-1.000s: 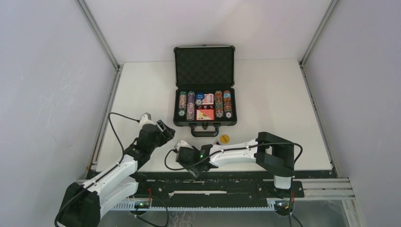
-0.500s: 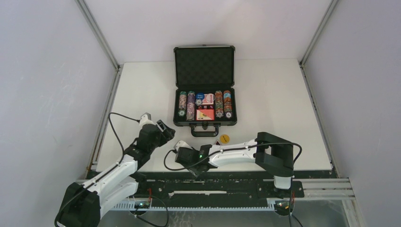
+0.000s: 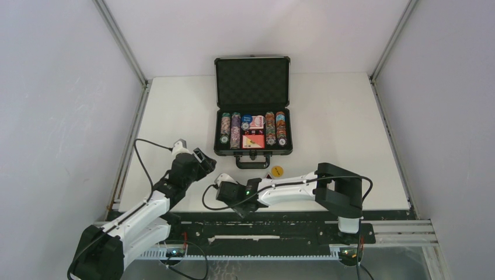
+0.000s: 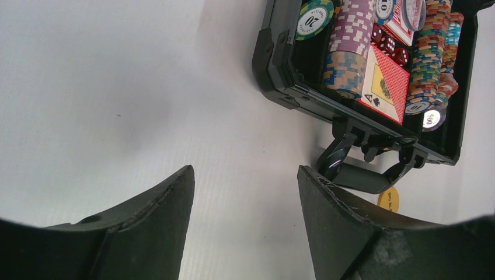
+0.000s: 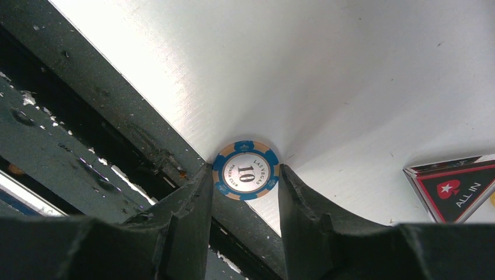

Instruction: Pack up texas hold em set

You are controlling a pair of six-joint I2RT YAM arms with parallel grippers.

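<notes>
R claw (image 5: 245, 170) tighter on chip (image 5: 246, 171) (L (image 4: 245, 170) wide)

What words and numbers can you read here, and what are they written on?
"LAS VEGAS POKER CLUB 10": on the blue chip.
"ALL IN": on the triangular button.
"20": on the green chip in the case.
"500": on the pale chip.
"A" with a spade: on the red card box.
The yellow disc has print too blurred to read.

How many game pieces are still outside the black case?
3. A blue chip between the right gripper's fingers at the table's near edge, a triangular All In marker near it, and a yellow disc by the case handle. More may be hidden.
</notes>
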